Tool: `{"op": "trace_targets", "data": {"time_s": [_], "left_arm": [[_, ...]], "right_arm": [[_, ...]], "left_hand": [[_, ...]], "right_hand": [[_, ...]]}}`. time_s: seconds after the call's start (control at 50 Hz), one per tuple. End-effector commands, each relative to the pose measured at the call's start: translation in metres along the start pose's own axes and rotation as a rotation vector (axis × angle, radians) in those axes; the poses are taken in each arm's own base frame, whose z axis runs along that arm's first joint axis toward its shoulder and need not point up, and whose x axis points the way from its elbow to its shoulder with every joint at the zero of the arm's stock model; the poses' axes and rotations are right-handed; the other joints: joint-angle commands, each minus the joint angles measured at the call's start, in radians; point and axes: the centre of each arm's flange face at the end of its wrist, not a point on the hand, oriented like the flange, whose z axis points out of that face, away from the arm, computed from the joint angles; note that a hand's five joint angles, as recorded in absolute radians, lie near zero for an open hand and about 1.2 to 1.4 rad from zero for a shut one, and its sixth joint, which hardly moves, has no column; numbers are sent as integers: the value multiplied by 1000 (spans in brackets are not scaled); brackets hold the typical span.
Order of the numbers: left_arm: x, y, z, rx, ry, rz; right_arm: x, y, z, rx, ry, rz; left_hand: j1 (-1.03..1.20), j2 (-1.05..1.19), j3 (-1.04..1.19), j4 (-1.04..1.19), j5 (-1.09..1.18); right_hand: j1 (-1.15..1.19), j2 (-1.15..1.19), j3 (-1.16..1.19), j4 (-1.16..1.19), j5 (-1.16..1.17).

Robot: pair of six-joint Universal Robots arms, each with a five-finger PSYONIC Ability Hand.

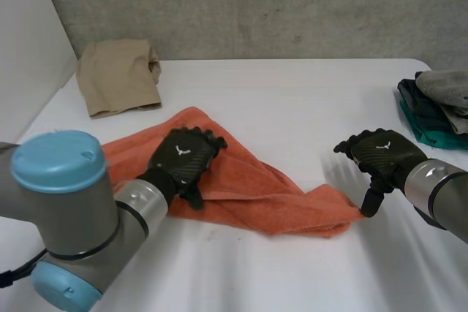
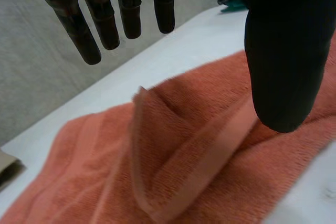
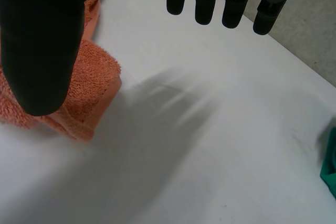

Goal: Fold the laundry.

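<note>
Part of the crumpled orange terry towel (image 1: 256, 188) hides behind the left arm (image 1: 73, 202). A green-grey clothes pile (image 1: 435, 107) is cut off at the white table's (image 1: 292, 100) right edge, under a concrete wall (image 1: 256, 5). The left hand (image 1: 183, 157) hovers over the towel mid-table, fingers straight and empty. The right hand (image 1: 380, 153), fingers loose, hangs beside its right end.

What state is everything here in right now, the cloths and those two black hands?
Orange towel: rumpled, partly doubled over, not neatly folded.
Left hand: open, over the towel.
Right hand: open, beside the towel's end, holding nothing.
Tan garment: loosely folded, lying apart from the towel.
Grey and teal clothes: heaped at the table's edge.
</note>
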Motion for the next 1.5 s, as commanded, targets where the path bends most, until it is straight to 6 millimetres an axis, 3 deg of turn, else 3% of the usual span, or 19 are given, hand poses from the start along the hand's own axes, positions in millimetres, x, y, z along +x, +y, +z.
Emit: {"op": "trace_targets", "data": {"time_s": [0.02, 0.08, 0.14, 0.16, 0.24, 0.42, 0.48, 0.56, 0.64, 0.78, 0.9, 1.02, 1.12, 1.22, 1.24, 1.32, 1.4, 1.46, 1.5], "left_arm": [[7, 22, 19, -40, 17, 0], [9, 32, 31, -37, 18, 0], [8, 33, 41, -8, 10, 2], [7, 30, 45, 19, 2, 5], [2, 18, 49, 76, -34, 12], [-39, -127, -12, 479, -198, 14], [-50, -157, -29, 568, -227, 14], [-56, -178, -49, 609, -245, 19], [-59, -190, -66, 629, -256, 19], [-59, -206, -88, 690, -257, -4], [-59, -219, -99, 743, -246, -42], [-60, -232, -113, 797, -244, -76], [-61, -241, -121, 838, -233, -109], [-64, -250, -126, 875, -222, -153], [-64, -250, -126, 879, -221, -155], [-65, -251, -125, 883, -219, -166], [-68, -253, -124, 889, -232, -168], [-72, -255, -125, 896, -256, -176], [-72, -256, -124, 897, -260, -177]], "right_arm": [[0, 5, 0, 8, 11, -4], [-1, 6, 0, 11, 8, -3], [0, 5, 2, 22, 16, -6], [1, 5, 3, 27, 20, -6], [20, 3, 9, 59, 77, 3], [48, -19, 14, 127, 138, 12], [45, -25, 17, 138, 88, 15], [39, -21, 28, 99, -16, 57], [22, -17, 37, 63, -145, 139], [-46, -22, 72, 47, -403, 342], [-89, -26, 103, 54, -470, 487], [-84, -32, 142, 115, -300, 655], [-80, -36, 154, 150, -258, 663], [-98, -36, 160, 158, -291, 650], [-106, -35, 161, 158, -306, 641], [-115, -34, 165, 159, -329, 644], [-116, -40, 161, 165, -371, 641], [-119, -43, 155, 155, -420, 650], [-120, -46, 149, 138, -466, 668]], "left_hand": [[105, 103, 105, 101, 97], [248, 246, 248, 245, 241], [690, 688, 690, 687, 683], [1064, 1062, 1064, 1061, 1057], [1097, 1095, 1097, 1093, 1089], [1097, 1095, 1097, 1093, 1089], [1097, 1095, 1097, 1093, 1089], [1097, 1095, 1097, 1093, 1089], [1097, 1095, 1097, 1093, 1089], [1097, 1095, 1097, 1093, 1089], [1097, 1095, 1097, 1093, 1089], [1097, 1095, 1097, 1093, 1089], [1097, 1095, 1097, 1093, 1089], [1097, 1095, 1097, 1093, 1089], [1097, 1095, 1097, 1093, 1089], [1097, 1095, 1097, 1093, 1089], [1097, 1095, 1097, 1093, 1089], [1097, 1095, 1097, 1093, 1089], [1097, 1095, 1097, 1093, 1089]], "right_hand": [[-50, -37, -37, -37, -41], [-50, -37, -37, -37, -41], [-50, -37, -37, -37, -41], [-50, -37, -37, -37, -41], [-50, -37, -37, -37, -41], [-50, -37, -37, -37, -41], [-50, -37, -37, -37, -41], [-50, -37, -37, -37, -41], [-50, -37, -37, -37, -41], [-50, -37, -37, -37, -41], [-50, -37, -37, -37, -41], [-50, -37, -37, -37, -41], [-50, -37, -37, -37, -41], [-50, -37, -37, -37, -41], [3, 15, 15, 16, 11], [759, 772, 772, 772, 768], [1171, 1184, 1184, 1184, 1180], [1172, 1184, 1184, 1185, 1180], [683, 696, 696, 696, 692]]}}
